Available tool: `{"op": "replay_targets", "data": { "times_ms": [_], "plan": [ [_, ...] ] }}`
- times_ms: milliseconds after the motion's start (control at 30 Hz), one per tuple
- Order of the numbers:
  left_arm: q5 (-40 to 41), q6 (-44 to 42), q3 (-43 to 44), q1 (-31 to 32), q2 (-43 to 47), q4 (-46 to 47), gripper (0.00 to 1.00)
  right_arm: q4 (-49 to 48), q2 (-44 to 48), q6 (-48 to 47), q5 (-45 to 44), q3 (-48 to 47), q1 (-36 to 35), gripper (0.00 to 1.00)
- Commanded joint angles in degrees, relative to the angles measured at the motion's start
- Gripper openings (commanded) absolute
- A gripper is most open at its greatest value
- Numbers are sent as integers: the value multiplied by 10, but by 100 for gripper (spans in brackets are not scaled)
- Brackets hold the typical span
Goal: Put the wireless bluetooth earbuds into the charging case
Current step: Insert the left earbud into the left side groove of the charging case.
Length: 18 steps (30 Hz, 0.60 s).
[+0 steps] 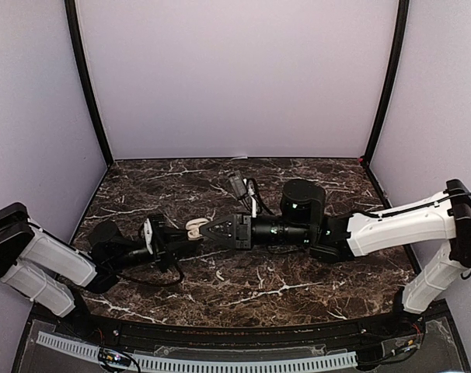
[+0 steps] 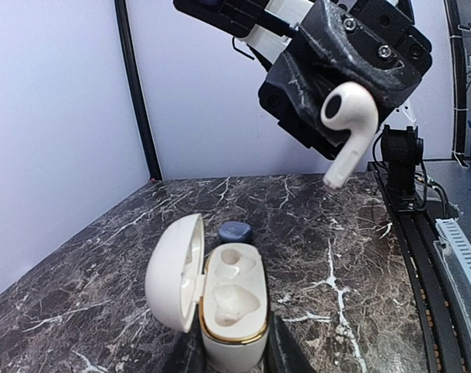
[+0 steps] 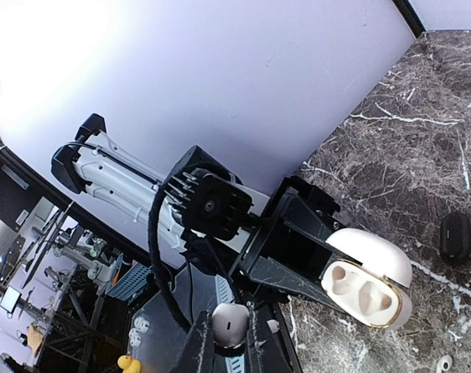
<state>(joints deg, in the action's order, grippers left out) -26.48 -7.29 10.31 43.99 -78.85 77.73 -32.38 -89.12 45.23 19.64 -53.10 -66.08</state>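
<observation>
Your left claw (image 2: 235,356) clamps the open white case (image 2: 234,299), lid tipped left. Your right claw (image 3: 229,350) pinches one white earbud (image 2: 349,120), stem down, above the case, not touching.

Robot lab: enclosed booth walls (image 1: 235,78), marble tabletop (image 1: 298,289).

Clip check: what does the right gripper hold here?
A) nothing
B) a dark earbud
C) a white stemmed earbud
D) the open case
C: the right gripper pinches a white stemmed earbud, close to the open charging case clamped in the left gripper.
</observation>
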Motion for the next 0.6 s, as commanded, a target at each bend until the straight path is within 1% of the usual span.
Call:
{"op": "replay_targets", "data": {
  "times_ms": [0, 233, 300, 400, 567],
  "plan": [
    [42, -17, 34, 15, -24, 16, 13, -60, 15, 29, -28, 18, -6, 10],
    [75, -17, 72, 37, -86, 70, 13, -92, 0, 59, -31, 16, -5, 10],
    [87, -20, 77, 44, -98, 84, 13, -90, 5, 61, -47, 25, -6, 10],
    [105, -23, 79, 53, -109, 101, 13, -89, 19, 68, -93, 45, -6, 10],
    [138, -28, 87, 64, -111, 90, 12, -74, 25, 77, -137, 56, -6, 9]
  ]
}}
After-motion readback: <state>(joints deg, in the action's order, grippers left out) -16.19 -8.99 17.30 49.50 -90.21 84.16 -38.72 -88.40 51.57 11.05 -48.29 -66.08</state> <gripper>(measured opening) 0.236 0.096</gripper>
